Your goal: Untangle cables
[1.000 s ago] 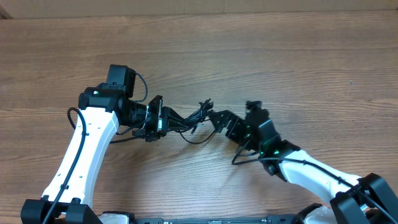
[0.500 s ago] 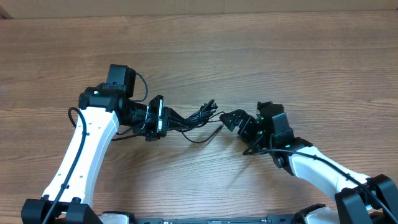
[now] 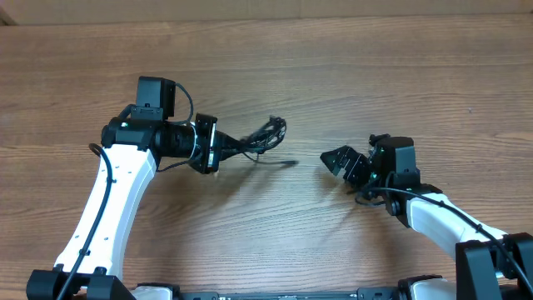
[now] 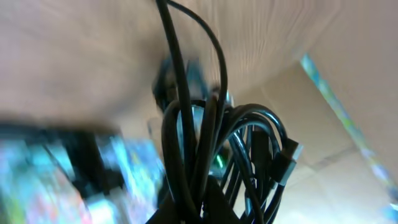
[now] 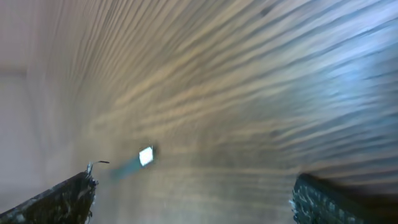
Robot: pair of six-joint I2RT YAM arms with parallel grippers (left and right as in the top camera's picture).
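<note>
Overhead view: we saw the left arm (image 3: 117,192) reaching in from the lower left, its jaws clamped tight on the cables (image 3: 260,136). The cables were one black tangle of loops, sticking out to the right from the left jaws, around the middle of the tabletop (image 3: 333,67). A thin dark streak (image 3: 279,162) lay just below the bundle; cord or shadow, we could not tell. The right arm (image 3: 433,218) came in from the lower right. The right jaws were spread wide and held nothing, pointed left toward the bundle but well apart from it.

Left wrist view: blurry, but the cables filled the middle of the frame. Several black loops were pinched together at the bottom edge where the jaws met, fanning upward. One small plug end (image 4: 287,163) with a silvery tip hung at the right of the loops. We could not count separate cords here.

Right wrist view: motion-blurred. Both fingers (image 5: 62,199) sat at the bottom corners, far apart, only wood grain between them. A small bright spot (image 5: 146,155) showed ahead on the left, too blurred to name.
</note>
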